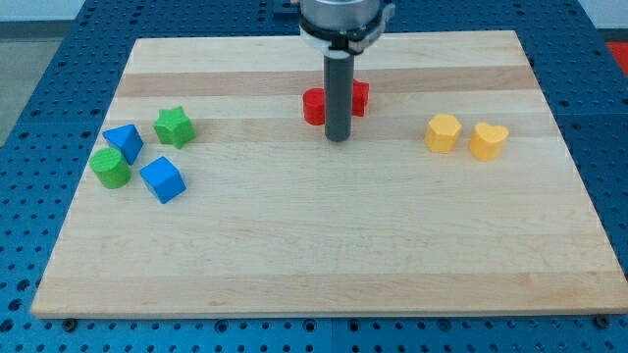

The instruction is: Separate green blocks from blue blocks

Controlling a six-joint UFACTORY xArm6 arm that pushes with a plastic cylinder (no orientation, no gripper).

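Note:
A green star block (174, 126) sits at the view's left, just right of a blue triangular block (124, 142). A green round block (110, 168) lies below and left of that blue block, touching or nearly touching it. A blue cube (162, 179) sits right of the green round block. All four form a tight cluster. My tip (338, 137) rests on the board near the middle top, far to the right of the cluster, touching none of these blocks.
Two red blocks (314, 106) (359, 97) sit just behind the rod, partly hidden by it. Two yellow blocks (443, 132) (488, 141) lie at the view's right. The wooden board (324, 255) lies on a blue pegboard table.

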